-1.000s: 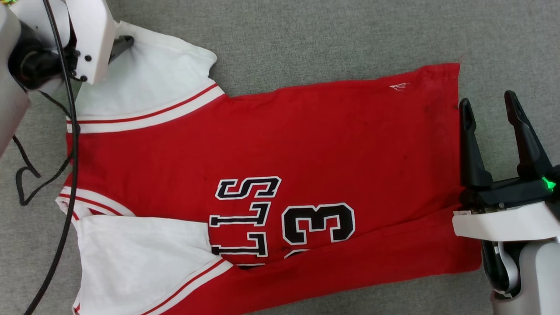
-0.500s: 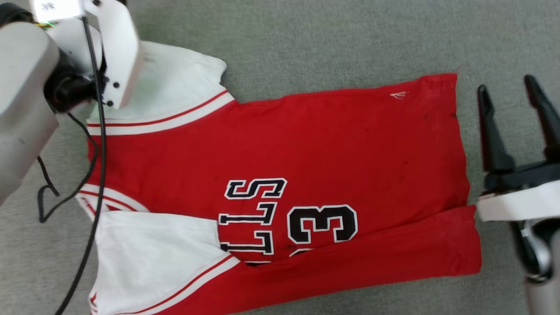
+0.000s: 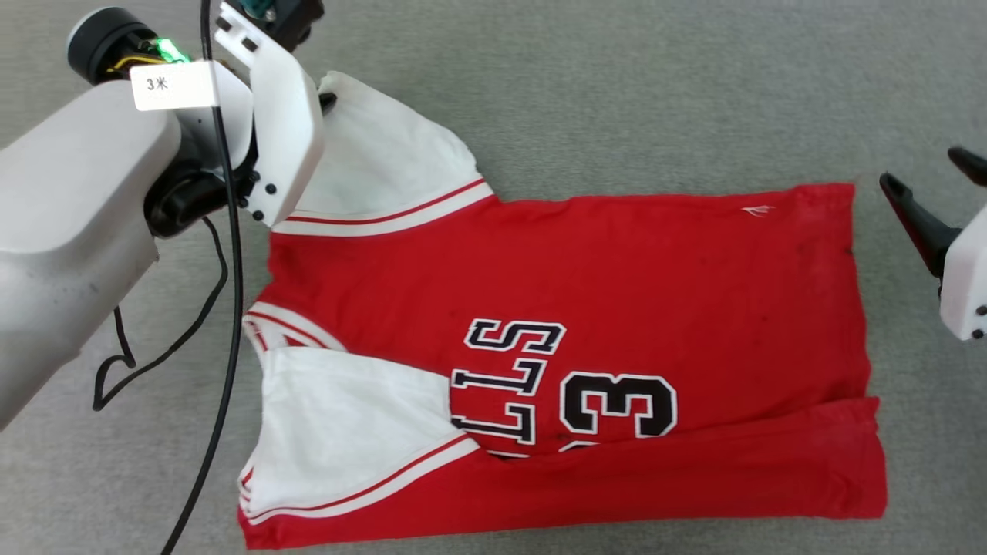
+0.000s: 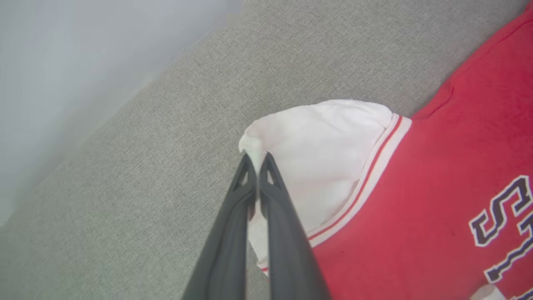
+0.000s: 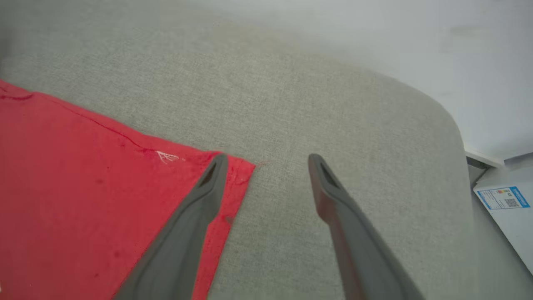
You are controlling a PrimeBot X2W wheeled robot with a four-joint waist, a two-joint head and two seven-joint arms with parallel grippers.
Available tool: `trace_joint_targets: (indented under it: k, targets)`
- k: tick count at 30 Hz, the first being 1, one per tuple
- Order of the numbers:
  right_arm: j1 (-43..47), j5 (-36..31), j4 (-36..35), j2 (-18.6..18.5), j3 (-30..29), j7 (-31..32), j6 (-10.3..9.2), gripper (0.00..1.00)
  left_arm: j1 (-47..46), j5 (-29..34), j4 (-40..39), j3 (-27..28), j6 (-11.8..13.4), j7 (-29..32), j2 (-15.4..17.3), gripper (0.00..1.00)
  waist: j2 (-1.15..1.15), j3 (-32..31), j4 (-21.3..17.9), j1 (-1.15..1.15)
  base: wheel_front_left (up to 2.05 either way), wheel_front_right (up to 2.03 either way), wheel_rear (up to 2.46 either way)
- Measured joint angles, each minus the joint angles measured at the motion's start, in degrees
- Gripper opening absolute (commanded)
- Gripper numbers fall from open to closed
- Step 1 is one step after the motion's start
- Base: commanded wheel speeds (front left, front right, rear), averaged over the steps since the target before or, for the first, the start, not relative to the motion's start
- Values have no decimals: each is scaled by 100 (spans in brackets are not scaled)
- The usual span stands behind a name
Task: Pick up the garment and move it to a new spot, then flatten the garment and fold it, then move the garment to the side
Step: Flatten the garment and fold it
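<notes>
left wrist view: pinching the garment by its white sleeve edge with left gripper pressed together; red body flat on grey surface. right gripper spread wide near hem corner, holding nothing.

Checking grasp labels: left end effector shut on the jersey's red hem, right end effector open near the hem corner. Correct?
No: the left end effector is shut on the white sleeve of the jersey, not its red hem, per the left wrist view. The rest holds.
</notes>
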Motion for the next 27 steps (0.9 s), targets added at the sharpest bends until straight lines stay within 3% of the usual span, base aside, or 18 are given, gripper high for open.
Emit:
trace_joint_targets:
  k: [5, 8, 23, 25, 27]
  targets:
    - [-427, 446, 497, -249, 488, 1158, 0, 100, 10, 41, -203, -4, 3, -137, -49, 0, 0, -18, 204, 0, 0, 0, 0]
    - [-673, 547, 784, -302, 683, 1527, -1, 100, 7, 85, -271, -3, 19, -171, -57, 0, 0, 53, 289, 0, 0, 0, 0]
    - [-1222, 521, 2048, -258, 1621, 1458, -3, 100, -85, 132, -341, 47, 38, -404, -83, 0, 0, 423, 548, -2, 0, 0, 0]
    - [-1251, 558, 2134, -271, 1664, 1274, -2, 2, -85, 131, -309, 46, 38, -426, -90, 0, 0, 421, 549, -2, 0, 0, 0]
    - [-1262, 577, 2214, -266, 1694, 1011, 0, 0, -82, 114, -267, 45, 38, -470, -98, 0, 0, 385, 542, -1, 0, 0, 0]
